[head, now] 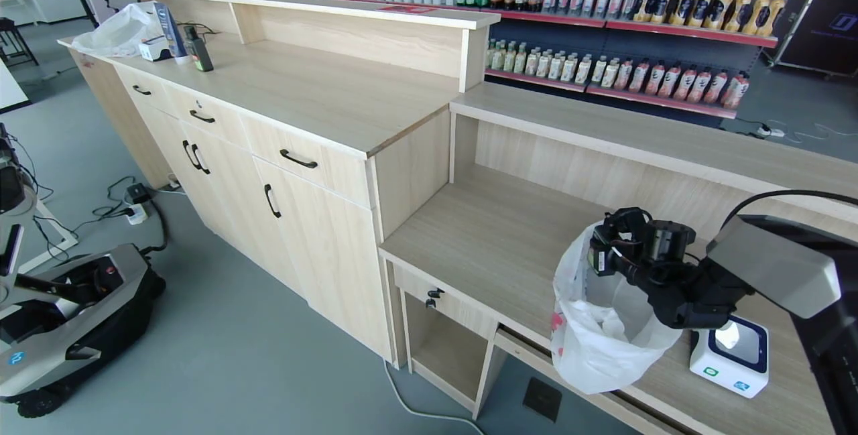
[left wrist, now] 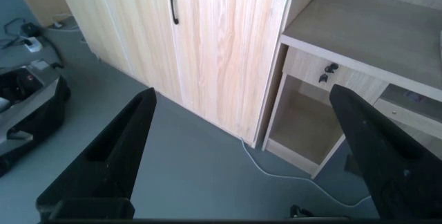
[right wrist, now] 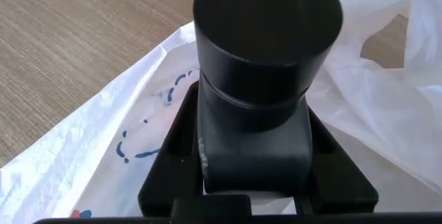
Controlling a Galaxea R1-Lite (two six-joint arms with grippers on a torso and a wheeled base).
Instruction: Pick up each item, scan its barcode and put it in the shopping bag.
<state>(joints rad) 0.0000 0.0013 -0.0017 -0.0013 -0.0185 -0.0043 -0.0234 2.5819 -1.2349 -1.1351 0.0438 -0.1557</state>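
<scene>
right gripper directly over open mouth of shopping bag

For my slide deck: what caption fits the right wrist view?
Right gripper holds a black cylindrical container above the white shopping bag on the counter.

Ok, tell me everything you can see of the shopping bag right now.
The shopping bag is thin, white, slightly see-through plastic, crumpled, with small red and blue print. It stands with its mouth open on the lower wooden counter, near the front edge, and its lower part seems to bulge over that edge. The white scanner sits close beside it. The right tool is at the bag's mouth, gripping a dark item over the opening.
</scene>
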